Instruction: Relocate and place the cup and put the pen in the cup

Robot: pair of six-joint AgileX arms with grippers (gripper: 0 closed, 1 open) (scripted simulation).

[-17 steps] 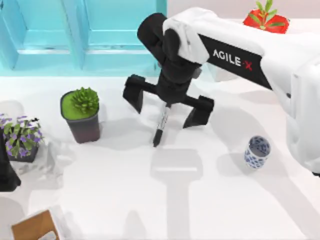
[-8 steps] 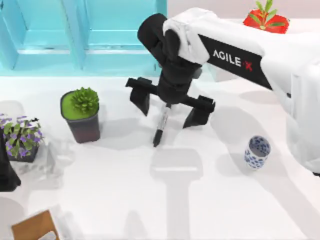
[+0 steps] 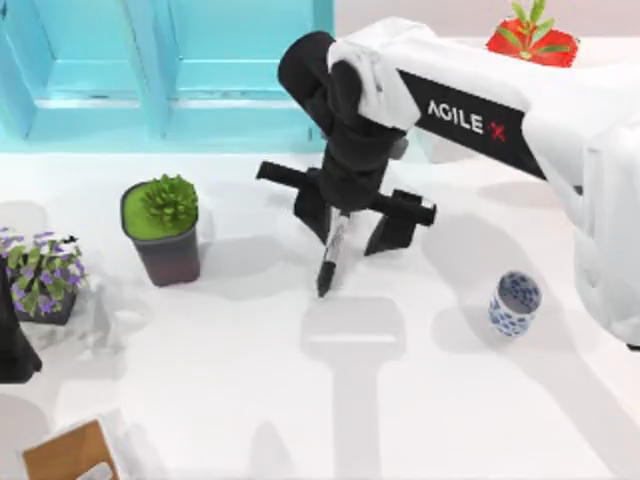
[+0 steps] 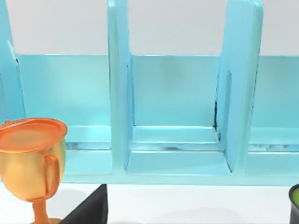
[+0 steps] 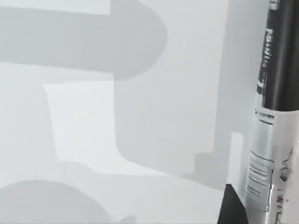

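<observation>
The pen [image 3: 331, 255], slim and black with a pale label band, lies on the white table near the middle, its tip pointing toward the front edge. My right gripper [image 3: 350, 238] stands over the pen's upper end, open, its fingers straddling the barrel, with the left finger close to it. The right wrist view shows the pen [image 5: 275, 93] close up, with a dark finger [image 5: 231, 207] beside it. The cup [image 3: 515, 303], white with blue patterning, stands upright to the right of the gripper, apart from it. My left arm [image 3: 12, 345] is parked at the table's left edge.
A green succulent in a dark pot [image 3: 163, 232] and a purple-flowered pot [image 3: 42, 275] stand at the left. A teal shelf [image 3: 200, 80] runs along the back. A red planter [image 3: 532, 40] sits at the back right, a wooden block [image 3: 68, 452] at the front left, and a gold trophy [image 4: 32, 158] before the shelf.
The right gripper's fingers have drawn closer together around the pen, the left one moving in most. The pen has shifted slightly to the right.
</observation>
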